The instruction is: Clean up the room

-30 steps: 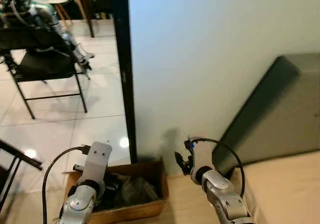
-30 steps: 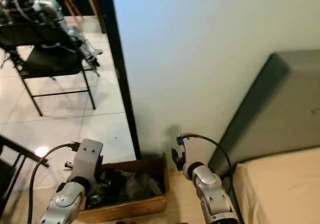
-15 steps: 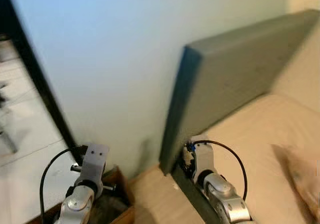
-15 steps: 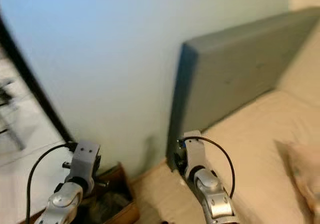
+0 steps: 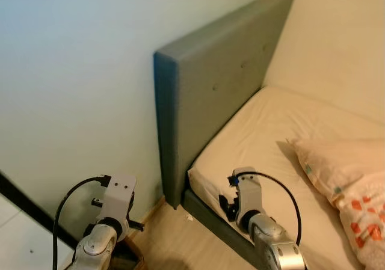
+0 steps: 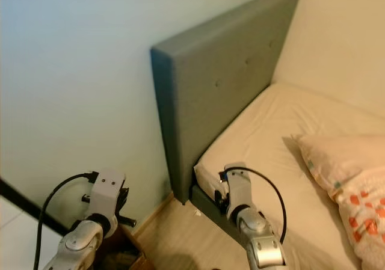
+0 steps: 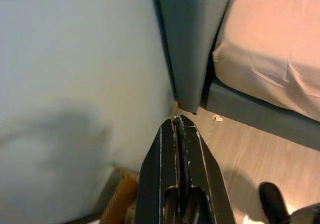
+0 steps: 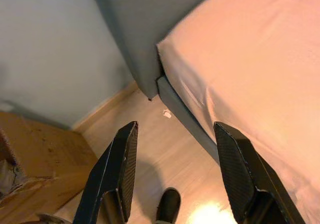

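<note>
On the floor by the bed frame [image 8: 187, 116], a paper scrap [image 8: 166, 114] beyond the wide right claw [image 8: 175, 174].

We count one bed [image 5: 264, 131] across the right half of the frame, with one grey headboard [image 5: 210, 83] rising at centre. One pillow lies at the right edge: a peach pillow [image 5: 337, 162] with an orange pattern on its lower part. One small white scrap [image 8: 166, 114] lies on the wooden floor [image 8: 150, 149]. One cardboard box [image 8: 35, 154] sits at lower left.
</note>
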Robot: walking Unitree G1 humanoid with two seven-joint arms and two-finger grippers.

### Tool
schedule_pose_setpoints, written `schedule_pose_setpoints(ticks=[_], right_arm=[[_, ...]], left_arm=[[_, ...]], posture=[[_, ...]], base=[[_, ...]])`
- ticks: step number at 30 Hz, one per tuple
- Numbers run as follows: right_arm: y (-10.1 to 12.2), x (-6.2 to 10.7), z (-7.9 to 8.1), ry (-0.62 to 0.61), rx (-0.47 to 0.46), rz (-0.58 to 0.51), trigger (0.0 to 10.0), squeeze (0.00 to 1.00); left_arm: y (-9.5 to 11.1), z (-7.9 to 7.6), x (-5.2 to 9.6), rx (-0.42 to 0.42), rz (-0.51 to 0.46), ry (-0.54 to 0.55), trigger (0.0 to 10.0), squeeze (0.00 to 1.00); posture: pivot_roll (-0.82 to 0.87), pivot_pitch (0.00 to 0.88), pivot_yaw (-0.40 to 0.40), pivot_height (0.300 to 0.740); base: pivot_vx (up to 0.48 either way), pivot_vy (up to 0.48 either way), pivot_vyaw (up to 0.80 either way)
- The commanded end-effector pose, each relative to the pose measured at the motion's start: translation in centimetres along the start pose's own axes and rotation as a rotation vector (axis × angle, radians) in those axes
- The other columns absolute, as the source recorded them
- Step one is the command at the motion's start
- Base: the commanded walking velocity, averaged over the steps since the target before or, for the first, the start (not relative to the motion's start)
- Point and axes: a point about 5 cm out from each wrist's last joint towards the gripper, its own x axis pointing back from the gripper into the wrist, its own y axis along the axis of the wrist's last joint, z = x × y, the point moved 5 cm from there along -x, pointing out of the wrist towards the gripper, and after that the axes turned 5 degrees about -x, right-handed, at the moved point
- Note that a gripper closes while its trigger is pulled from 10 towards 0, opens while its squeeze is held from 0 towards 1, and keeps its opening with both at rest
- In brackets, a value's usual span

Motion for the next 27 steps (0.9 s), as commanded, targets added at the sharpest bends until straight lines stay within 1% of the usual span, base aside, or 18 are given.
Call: schedule_pose_setpoints(ticks=[1, 7, 9, 14, 19, 22, 27], right_arm=[[0.2, 0.2, -0.3, -0.005, -0.01, -0.006, 10.0, 0.0], [0.7, 0.2, -0.3, -0.004, -0.006, -0.015, 10.0, 0.0], [1.3, 0.0, -0.1, -0.006, -0.004, -0.035, 10.0, 0.0], [1.3, 0.1, 0.0, -0.007, -0.005, -0.042, 10.0, 0.0], [1.5, 0.0, 0.4, 0.006, 0.005, -0.046, 10.0, 0.0], [1.7, -0.2, 0.8, 0.017, 0.001, -0.053, 10.0, 0.0], [2.0, -0.5, 1.1, 0.029, 0.003, -0.055, 10.0, 0.0]], left_arm=[[0.2, -0.3, 0.0, -0.01, -0.014, -0.018, 10.0, 0.0], [0.7, -0.2, -0.5, 0.002, -0.027, -0.004, 10.0, 0.0], [0.7, -0.2, -0.6, 0.003, -0.023, -0.005, 10.0, 0.0], [0.5, -0.2, -0.6, 0.006, -0.018, -0.009, 10.0, 0.0], [0.5, 0.2, -0.5, 0.016, -0.018, 0.008, 10.0, 0.0], [0.2, 0.5, -0.4, 0.034, -0.016, 0.02, 10.0, 0.0], [0.5, 0.4, -0.1, 0.063, -0.038, 0.033, 10.0, 0.0]], posture=[[-0.03, 0.14, -0.02, 0.74], [-0.05, 0.14, -0.021, 0.74], [-0.05, 0.14, 0.003, 0.74], [-0.05, 0.138, 0.003, 0.74], [-0.04, 0.135, 0.007, 0.74], [-0.04, 0.124, 0.017, 0.74], [-0.03, 0.118, -0.004, 0.74]], base=[[0.0, 0.0, -0.8], [0.0, 0.0, -0.8], [0.0, 0.0, -0.8], [0.0, 0.0, -0.8], [0.0, 0.0, -0.8], [0.0, 0.0, -0.8], [0.0, 0.0, -0.8]])
